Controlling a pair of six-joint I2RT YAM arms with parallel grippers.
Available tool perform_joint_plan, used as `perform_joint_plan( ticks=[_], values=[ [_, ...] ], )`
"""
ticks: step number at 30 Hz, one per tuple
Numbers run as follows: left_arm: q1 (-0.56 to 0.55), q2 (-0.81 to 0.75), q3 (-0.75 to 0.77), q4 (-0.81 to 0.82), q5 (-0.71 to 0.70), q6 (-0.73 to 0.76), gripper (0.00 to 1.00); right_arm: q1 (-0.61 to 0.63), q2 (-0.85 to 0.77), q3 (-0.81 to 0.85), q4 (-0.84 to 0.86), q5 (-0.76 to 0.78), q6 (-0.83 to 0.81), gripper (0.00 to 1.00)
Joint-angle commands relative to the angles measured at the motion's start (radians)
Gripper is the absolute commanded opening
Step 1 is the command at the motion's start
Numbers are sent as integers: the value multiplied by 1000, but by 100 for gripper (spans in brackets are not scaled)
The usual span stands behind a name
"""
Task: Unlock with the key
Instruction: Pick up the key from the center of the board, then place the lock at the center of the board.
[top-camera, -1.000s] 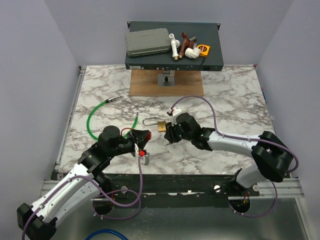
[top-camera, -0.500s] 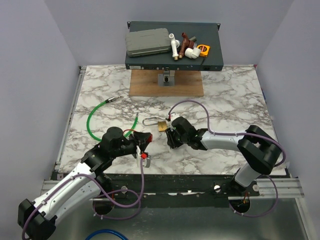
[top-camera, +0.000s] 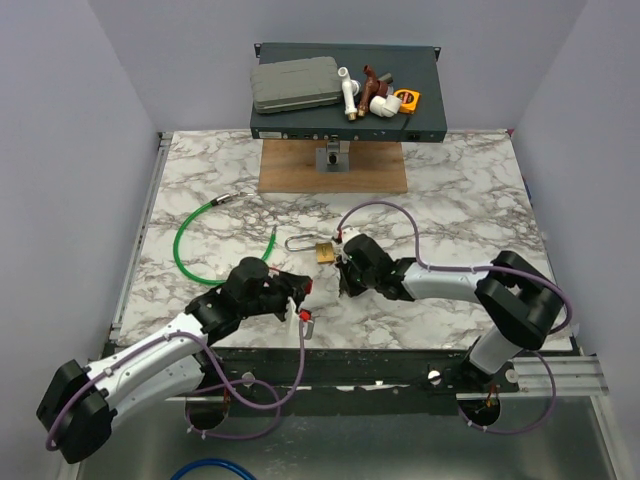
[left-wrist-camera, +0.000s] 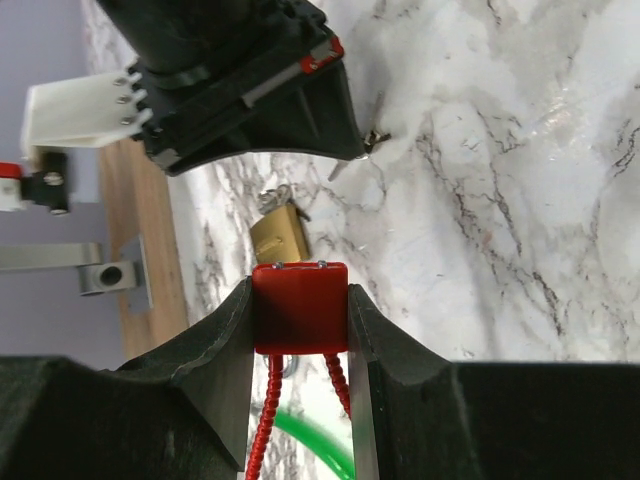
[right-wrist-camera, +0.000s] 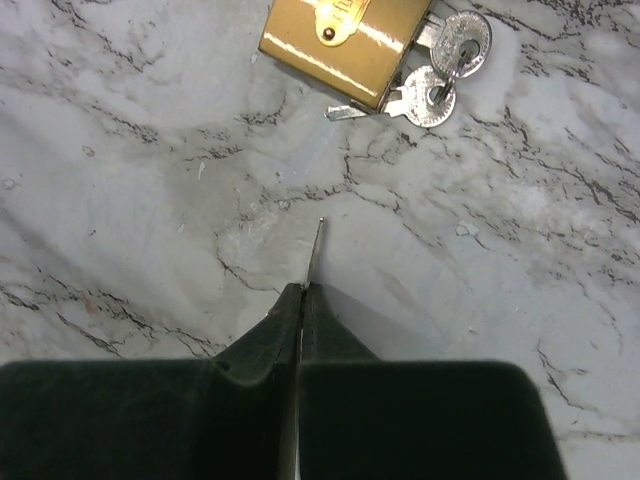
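Right wrist view: shows right gripper (right-wrist-camera: 300, 292) pinching thin blade (right-wrist-camera: 317, 250) at 6 o'clock of padlock (right-wrist-camera: 345, 40); risks blade slipping from shallow pinch.

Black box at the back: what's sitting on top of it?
A grey case, white pipe pieces, a brown fitting and an orange tape measure. Anything lying beneath them on the box is hidden.

Padlock (right-wrist-camera: 340, 45) half beyond upper edge
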Motion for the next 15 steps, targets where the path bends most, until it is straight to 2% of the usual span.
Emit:
perform_joint_plan(
  ticks=[1, 8, 9, 10, 11, 13, 15],
  values=[
    [-41, 90, -21, 125, -45, -13, 5, -1, -64, -38, -3, -10, 7, 1],
    [-69, 206, -11, 215, -3, -48, 14, -1, -211, -104, 45, -45, 8, 1],
    [-71, 220, -12, 229, 10, -50, 26, -1, -239, -110, 43, -45, 10, 1],
    [-71, 232, -12, 247, 22, -56, 43, -1, -268, -120, 40, -45, 9, 1],
    [-71, 243, -10, 260, 34, -66, 64, -1, -290, -129, 37, -70, 12, 1],
    [-71, 263, -4, 278, 45, -76, 98, -1, -336, -141, 25, -76, 15, 1],
    [-71, 272, 1, 301, 42, -71, 98, 0, -375, -146, 11, -83, 13, 1]
  ],
)
